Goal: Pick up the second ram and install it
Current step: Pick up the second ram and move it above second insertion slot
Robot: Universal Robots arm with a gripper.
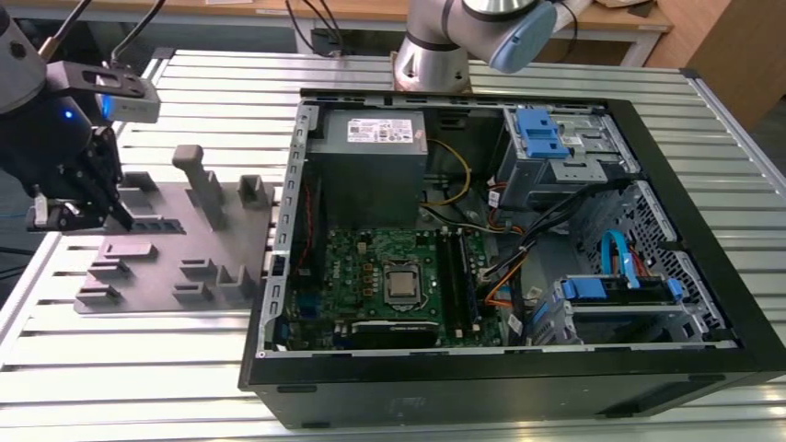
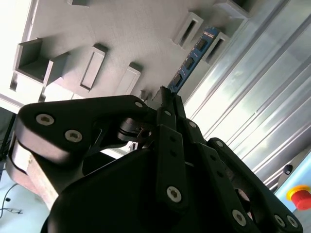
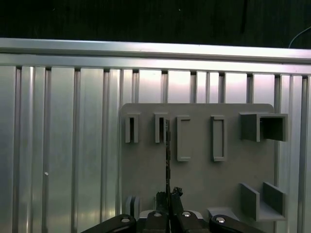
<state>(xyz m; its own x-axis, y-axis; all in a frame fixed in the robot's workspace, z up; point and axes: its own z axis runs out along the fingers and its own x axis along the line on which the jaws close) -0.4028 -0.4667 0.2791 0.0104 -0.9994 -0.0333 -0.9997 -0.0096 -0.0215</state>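
Observation:
My gripper (image 1: 109,214) hangs over the grey plastic block with slots (image 1: 172,249), at the exterior view's left, outside the computer case. In both wrist views its fingers are closed on one end of the second ram. In the second wrist view the ram (image 2: 194,56) is a thin blue-green board with dark chips. It runs from the gripper (image 2: 165,94) to between two raised slots of the block (image 2: 121,34). In the first wrist view the ram (image 3: 167,150) appears edge-on as a thin dark line. It reaches from the gripper (image 3: 168,193) to a slot on the block (image 3: 199,179).
The open computer case (image 1: 687,364) lies on the ribbed metal table (image 1: 135,359). Inside are a green motherboard (image 1: 368,253), long memory slots (image 1: 461,276) beside the processor, the power supply (image 1: 368,138), cables and blue drive brackets (image 1: 540,133). The arm's base (image 1: 433,64) stands behind the case.

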